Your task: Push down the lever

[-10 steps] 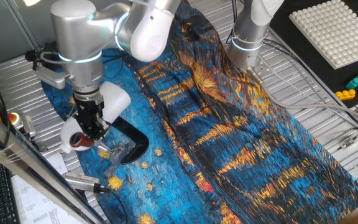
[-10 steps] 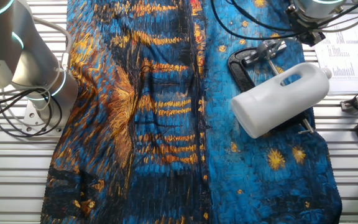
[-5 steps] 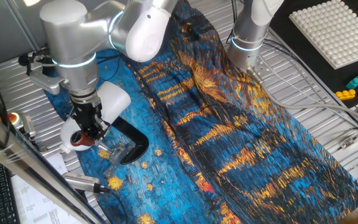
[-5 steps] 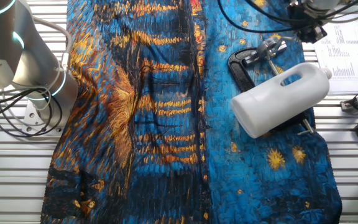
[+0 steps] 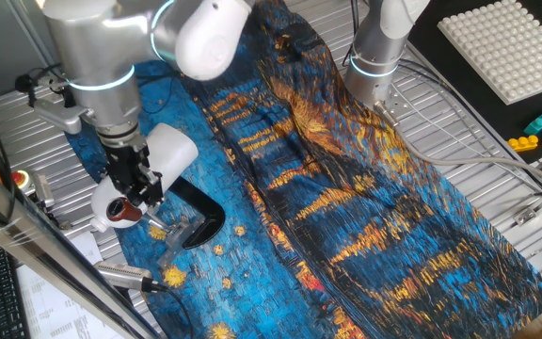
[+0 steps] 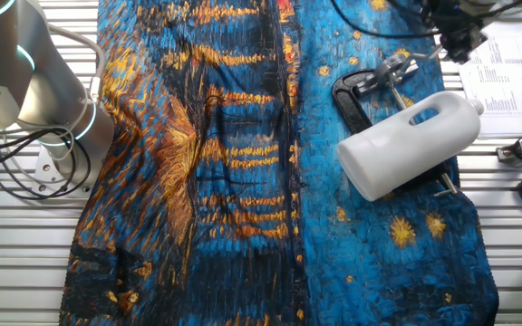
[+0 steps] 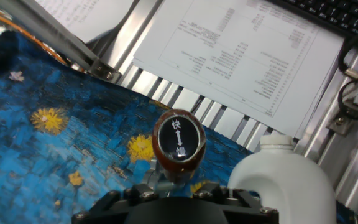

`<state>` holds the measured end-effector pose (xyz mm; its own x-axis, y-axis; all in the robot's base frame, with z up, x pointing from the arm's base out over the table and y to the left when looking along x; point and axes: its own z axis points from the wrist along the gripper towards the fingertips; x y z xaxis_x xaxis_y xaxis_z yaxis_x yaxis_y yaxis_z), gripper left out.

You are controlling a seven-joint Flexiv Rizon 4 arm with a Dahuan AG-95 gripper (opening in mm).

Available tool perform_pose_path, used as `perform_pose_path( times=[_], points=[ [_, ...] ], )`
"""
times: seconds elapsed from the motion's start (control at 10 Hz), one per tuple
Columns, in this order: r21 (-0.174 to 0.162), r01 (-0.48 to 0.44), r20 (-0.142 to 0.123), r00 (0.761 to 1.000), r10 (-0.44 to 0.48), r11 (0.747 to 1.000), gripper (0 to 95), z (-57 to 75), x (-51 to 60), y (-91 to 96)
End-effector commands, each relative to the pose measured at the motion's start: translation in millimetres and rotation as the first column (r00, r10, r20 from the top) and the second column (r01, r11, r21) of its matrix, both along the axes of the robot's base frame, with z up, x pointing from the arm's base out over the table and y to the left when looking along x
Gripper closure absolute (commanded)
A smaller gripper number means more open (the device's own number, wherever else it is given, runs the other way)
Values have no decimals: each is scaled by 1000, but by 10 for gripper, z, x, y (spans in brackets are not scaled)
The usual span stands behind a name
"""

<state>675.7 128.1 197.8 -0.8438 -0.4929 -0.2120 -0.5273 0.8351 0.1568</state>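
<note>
The lever's glossy reddish-brown knob, marked with white characters, stands in the middle of the hand view on a short silver stem. In one fixed view the knob sits at the near end of the white jug, over the black curved clamp. My gripper hangs directly above and slightly behind the knob, its black fingers close together and holding nothing. Only the gripper's black body shows along the hand view's lower edge, just behind the knob. Whether the fingers touch the knob is unclear.
The blue and orange patterned cloth covers the slatted metal table. The white plastic jug lies across the black clamp. Printed paper lies beyond the cloth edge. A second arm's base and a white stud plate stand at the back.
The arm's upper links have swung left in one fixed view, and the gripper has shifted slightly up above the knob. The lever and jug have not visibly moved.
</note>
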Motion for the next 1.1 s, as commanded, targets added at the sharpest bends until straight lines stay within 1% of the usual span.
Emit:
perform_pose_path(
  times=[0.1, 0.2, 0.3, 0.4, 0.5, 0.6, 0.8, 1.0, 1.1],
  points=[
    [-1, -17, -57, 998, 17, 1000, 190, 212, -36, -27],
    [-6, -12, -83, 996, 11, 1000, 190, 312, -55, -29],
    [-17, -8, -101, 995, 6, 1000, 190, 375, -46, -26],
    [-31, -1, -119, 993, -2, 1000, 380, 432, -17, -27],
    [-36, 3, -125, 992, -7, 999, 380, 460, -1, -26],
    [-45, 8, -127, 992, -14, 999, 570, 506, 3, -28],
    [-48, 13, -120, 993, -19, 999, 950, 528, -12, -40],
    [-59, 18, -121, 992, -25, 998, 950, 548, -28, -32],
    [-59, 21, -120, 992, -28, 998, 950, 548, -28, -32]
  ],
)
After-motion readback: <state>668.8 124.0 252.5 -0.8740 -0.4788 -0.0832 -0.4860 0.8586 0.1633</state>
